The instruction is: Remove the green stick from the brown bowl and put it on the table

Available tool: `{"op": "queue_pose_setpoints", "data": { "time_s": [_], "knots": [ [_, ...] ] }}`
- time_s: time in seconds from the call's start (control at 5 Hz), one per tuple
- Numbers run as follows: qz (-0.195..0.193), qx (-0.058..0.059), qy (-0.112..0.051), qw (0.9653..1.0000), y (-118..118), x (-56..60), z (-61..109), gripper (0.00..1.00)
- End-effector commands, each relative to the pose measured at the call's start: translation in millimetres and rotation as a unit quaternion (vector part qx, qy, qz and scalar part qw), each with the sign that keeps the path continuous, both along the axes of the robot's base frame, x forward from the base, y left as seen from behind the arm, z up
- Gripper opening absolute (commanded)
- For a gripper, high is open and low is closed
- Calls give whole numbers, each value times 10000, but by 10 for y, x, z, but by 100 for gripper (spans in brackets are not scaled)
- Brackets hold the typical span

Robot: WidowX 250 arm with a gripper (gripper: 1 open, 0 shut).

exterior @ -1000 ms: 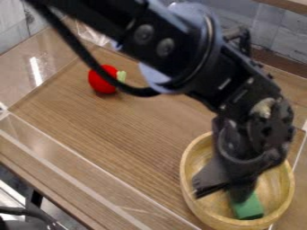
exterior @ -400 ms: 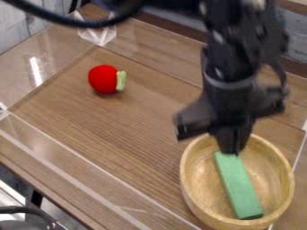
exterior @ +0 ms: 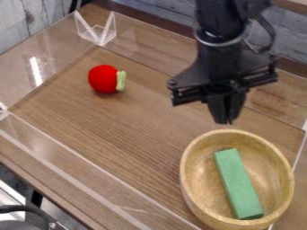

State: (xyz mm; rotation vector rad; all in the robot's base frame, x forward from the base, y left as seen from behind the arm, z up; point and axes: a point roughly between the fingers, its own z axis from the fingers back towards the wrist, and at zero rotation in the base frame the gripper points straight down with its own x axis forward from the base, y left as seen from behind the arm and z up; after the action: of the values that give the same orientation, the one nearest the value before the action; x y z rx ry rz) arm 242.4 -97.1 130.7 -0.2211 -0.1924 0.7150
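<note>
The green stick (exterior: 238, 182) lies flat inside the brown bowl (exterior: 195, 158) at the front right of the table, running from the bowl's middle towards its near rim. My gripper (exterior: 224, 113) hangs pointing down above the table just behind the bowl's far rim, clear of both bowl and stick. Its dark fingers read as one narrow wedge, so how far apart they stand does not show. Nothing is visible between them.
A red ball-like object with a green patch (exterior: 106, 79) rests on the wooden table (exterior: 108, 135) at the left. A clear plastic piece (exterior: 96, 30) stands at the back left. A low transparent wall (exterior: 48, 148) runs along the table's left and front edges.
The gripper has risen out of the bowl and moved back behind its far rim. The green stick stays in the bowl, now fully uncovered and lying flat.
</note>
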Motion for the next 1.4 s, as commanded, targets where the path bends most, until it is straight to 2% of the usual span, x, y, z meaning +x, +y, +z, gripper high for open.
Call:
{"op": "queue_pose_setpoints", "data": {
  "time_s": [0.0,0.4,0.6,1.0,1.2],
  "knots": [
    [80,-13,-113,9999,-72,24,-19,100],
    [93,145,88,9998,-106,-125,-420,100],
    [82,178,165,9997,-58,-192,-584,100],
    [-76,235,292,9993,-163,-27,-658,100],
    [97,257,351,9990,-207,-26,-807,100]
  ]
}}
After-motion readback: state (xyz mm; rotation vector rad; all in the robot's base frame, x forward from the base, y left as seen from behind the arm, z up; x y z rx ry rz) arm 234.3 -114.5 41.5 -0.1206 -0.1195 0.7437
